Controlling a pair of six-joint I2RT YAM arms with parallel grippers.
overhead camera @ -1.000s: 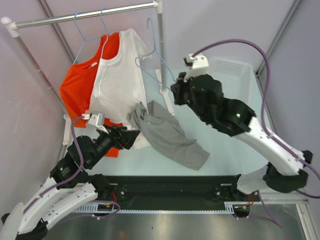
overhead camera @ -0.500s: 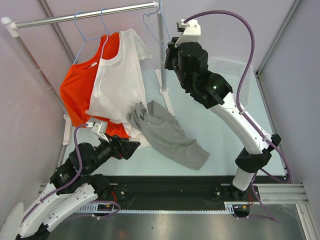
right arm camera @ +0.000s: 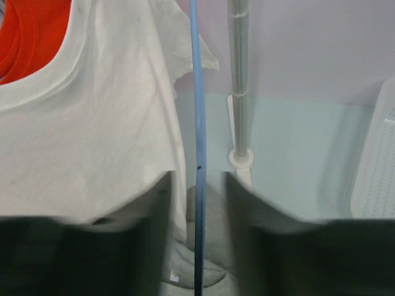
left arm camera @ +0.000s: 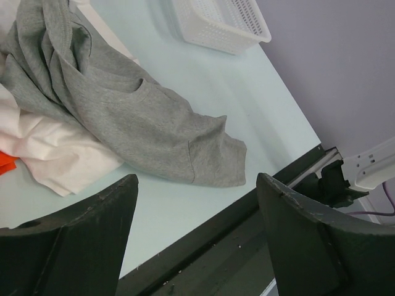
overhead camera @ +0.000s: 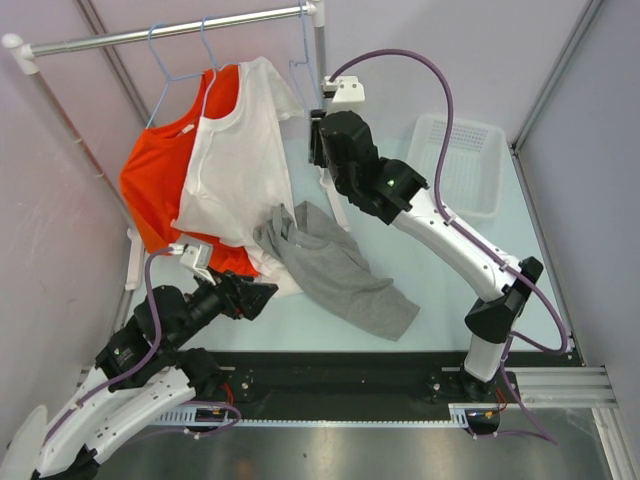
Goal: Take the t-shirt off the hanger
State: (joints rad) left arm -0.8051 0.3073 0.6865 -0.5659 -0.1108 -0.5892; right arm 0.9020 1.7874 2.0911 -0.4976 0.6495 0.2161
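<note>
The grey t-shirt (overhead camera: 335, 270) lies crumpled on the table (overhead camera: 440, 270), off any hanger, spread from the middle toward the near right, with its far left end resting on the lower hem of a white shirt (overhead camera: 240, 160). The left wrist view shows the grey t-shirt (left arm camera: 123, 111) overlapping that white cloth (left arm camera: 62, 154). The bare blue hanger (overhead camera: 303, 55) is up at the far end of the table, its hook close to the right end of the clothes rail (overhead camera: 170, 32), just beside the upright post (overhead camera: 320, 90). The right hand (overhead camera: 320, 140) is raised just below it. In the right wrist view the hanger's thin blue wire (right arm camera: 199, 123) runs straight down between the fingers of the right hand (right arm camera: 197, 179), which stand a narrow gap apart. They do not pinch the wire. The post (right arm camera: 239, 74) stands behind it. The left hand (overhead camera: 262, 290) is held well above the table at the near left, just beside the white hem and the grey shirt. Its fingers are spread wide and hold nothing (left arm camera: 197, 179). The white shirt hangs from the rail on its own blue hanger, with an orange shirt (overhead camera: 160, 180) to its left. A white basket (overhead camera: 465, 165) stands at the far right of the table.
</note>
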